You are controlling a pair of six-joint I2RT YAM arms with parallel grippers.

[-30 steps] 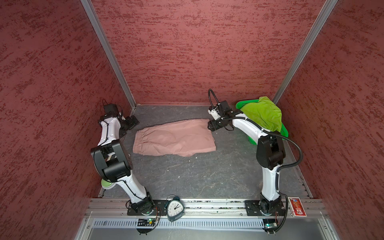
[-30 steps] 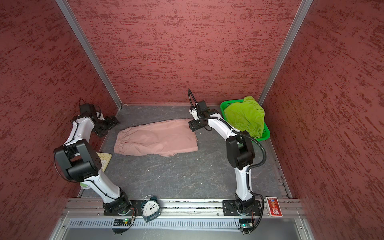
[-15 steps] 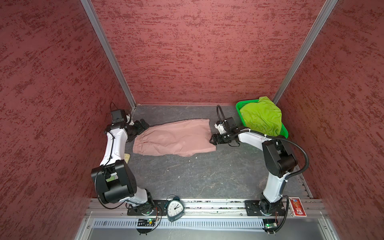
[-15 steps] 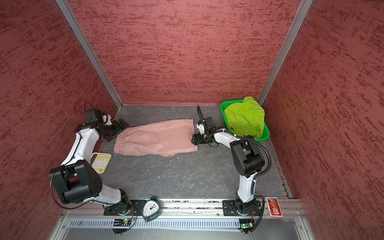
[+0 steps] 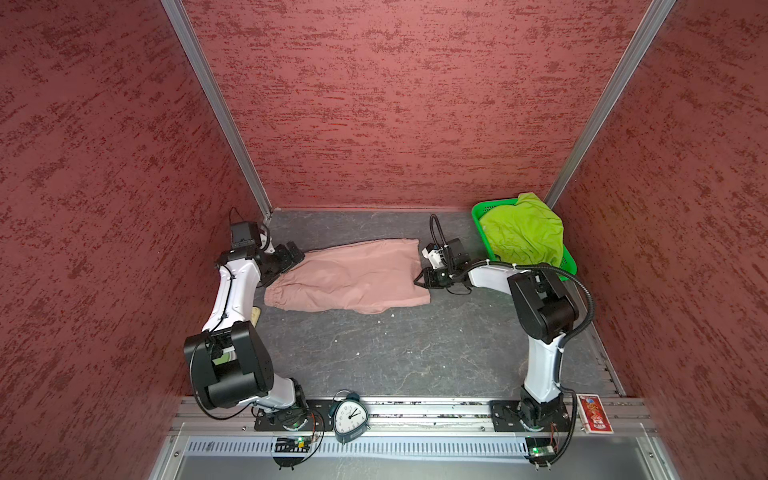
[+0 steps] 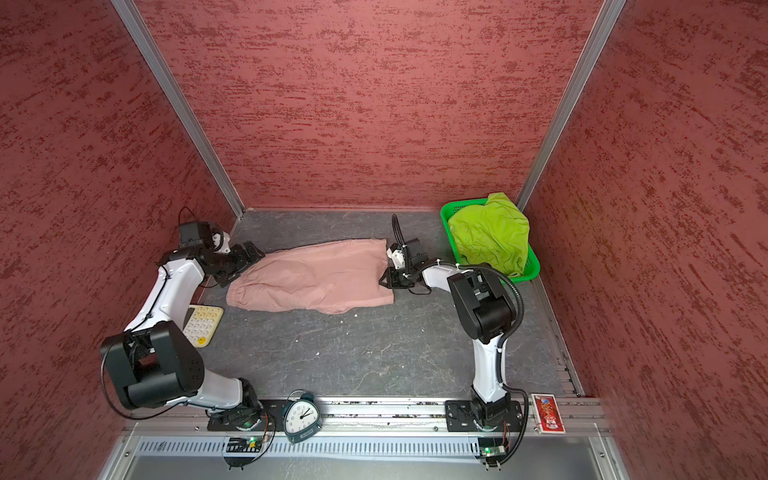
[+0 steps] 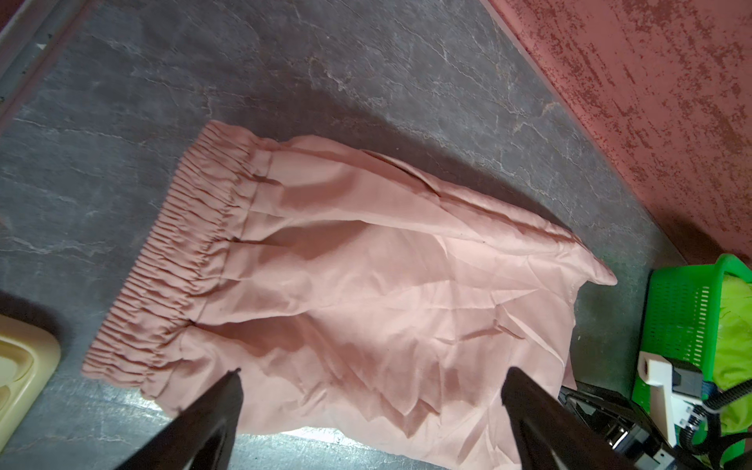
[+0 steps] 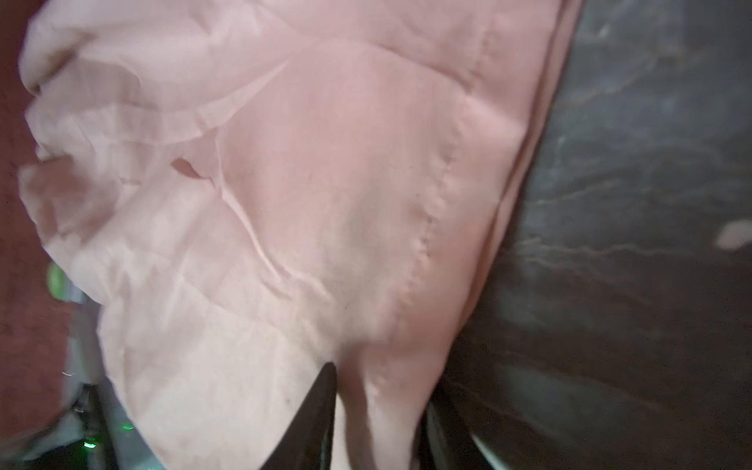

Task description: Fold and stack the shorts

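Observation:
The dusty pink shorts (image 5: 349, 276) (image 6: 316, 278) lie flat on the grey table, waistband to the left. My left gripper (image 5: 287, 257) (image 6: 248, 257) is at the waistband's far corner. It stands open, and the cloth (image 7: 366, 285) lies under its spread fingers (image 7: 372, 372). At the leg hem on the shorts' right end, my right gripper (image 5: 419, 280) (image 6: 384, 279) is closing on a fold of pink cloth (image 8: 325, 183) between its fingers (image 8: 380, 390). The lime green shorts (image 5: 523, 235) (image 6: 490, 237) are heaped in the green basket (image 5: 478, 212) (image 6: 449, 210).
The basket stands in the far right corner against the red walls. A cream keypad (image 6: 201, 324) (image 7: 20, 366) lies by the left arm. An alarm clock (image 5: 349, 417) and a red card box (image 5: 594, 413) sit on the front rail.
The left arm swung in to the waistband corner. The right gripper came forward and down to the leg hem and is closing on the cloth. The pink shorts have hardly shifted.

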